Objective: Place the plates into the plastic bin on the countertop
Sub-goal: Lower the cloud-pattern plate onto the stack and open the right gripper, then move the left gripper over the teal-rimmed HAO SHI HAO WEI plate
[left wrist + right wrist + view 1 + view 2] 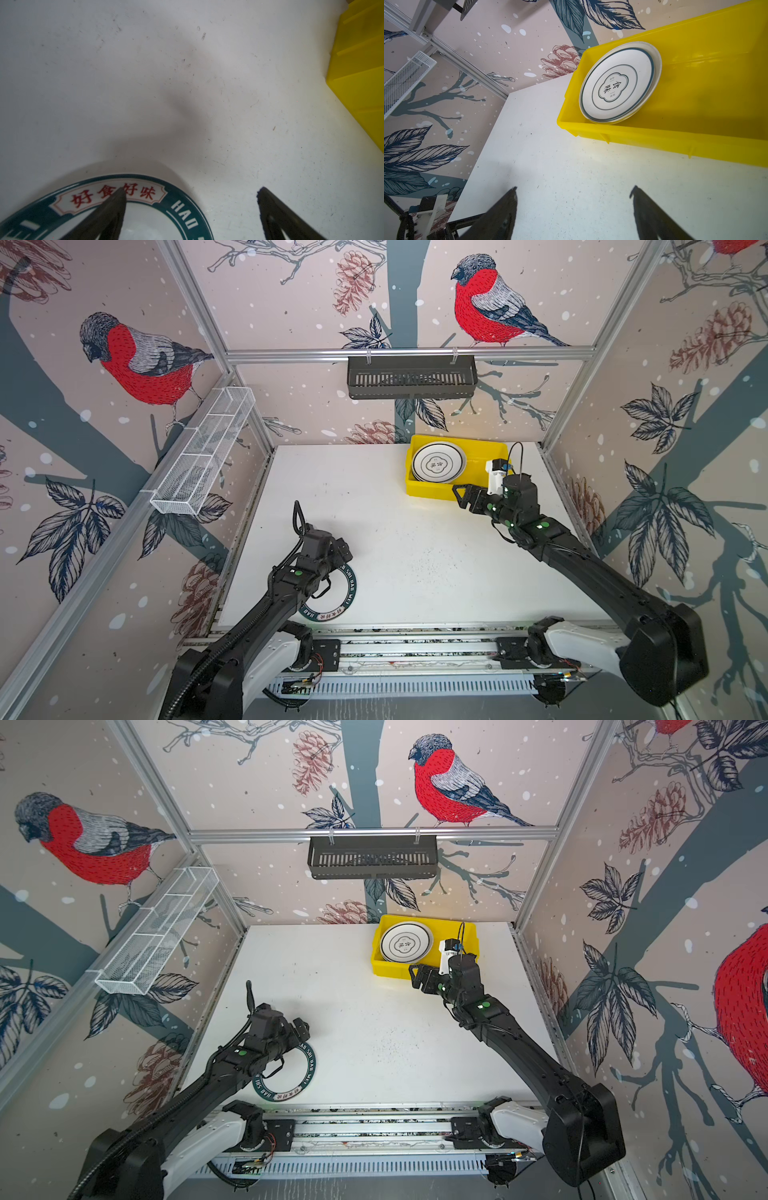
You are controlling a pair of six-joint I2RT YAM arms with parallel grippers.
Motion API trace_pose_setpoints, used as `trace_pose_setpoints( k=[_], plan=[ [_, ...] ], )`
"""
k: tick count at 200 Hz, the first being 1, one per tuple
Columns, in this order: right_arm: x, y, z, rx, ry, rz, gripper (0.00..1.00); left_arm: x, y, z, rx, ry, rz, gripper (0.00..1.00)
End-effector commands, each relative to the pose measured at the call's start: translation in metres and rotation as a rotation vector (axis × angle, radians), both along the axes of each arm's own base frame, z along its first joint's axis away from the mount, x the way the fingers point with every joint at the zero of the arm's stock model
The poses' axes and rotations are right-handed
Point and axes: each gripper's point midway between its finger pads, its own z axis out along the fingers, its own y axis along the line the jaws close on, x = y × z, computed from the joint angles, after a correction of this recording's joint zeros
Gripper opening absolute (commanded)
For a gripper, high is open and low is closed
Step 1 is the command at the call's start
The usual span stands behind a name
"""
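Plate (188,217) with green rim lies outside bin (654,137); left gripper (192,191), wide, straddles its edge, apparently to grasp; right gripper (574,188), wide and empty, hangs beside the bin.

Looking like a robotics lab test cell, not a lived-in room. Standing inside a frame of aluminium rails (409,353), with printed bird-and-pinecone panels (291,302) serving as walls. Enclosing a white speckled desk (395,539). Hanging a black slotted basket (411,379) and a white wire basket (203,452) off the rails. Carrying a left arm (249,630) and a right arm (602,572) on a slotted track (415,649) along the near edge.
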Motion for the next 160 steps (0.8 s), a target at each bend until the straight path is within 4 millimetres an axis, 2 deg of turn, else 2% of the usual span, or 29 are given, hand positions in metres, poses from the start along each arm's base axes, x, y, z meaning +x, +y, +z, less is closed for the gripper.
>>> trace_pose_setpoints(
  k=[1,38,65,107,160],
  plan=[
    [0.0,0.003,0.0,-0.007,-0.01,0.017,0.87,0.005,-0.006,0.003,-0.048,-0.027,0.004,0.97],
    [-0.001,0.001,-0.012,-0.011,0.026,0.009,0.87,0.007,-0.008,0.001,-0.045,-0.026,-0.012,0.98],
    [-0.001,-0.011,-0.019,-0.027,0.048,-0.033,0.87,0.011,-0.01,-0.002,-0.035,-0.02,-0.024,0.97],
    [-0.001,-0.022,-0.017,-0.023,0.051,-0.069,0.87,0.013,-0.01,-0.01,-0.015,0.003,-0.035,0.97],
    [0.0,-0.027,-0.021,-0.023,0.068,-0.096,0.87,0.026,-0.022,-0.005,-0.058,-0.035,-0.066,0.97]
  ],
)
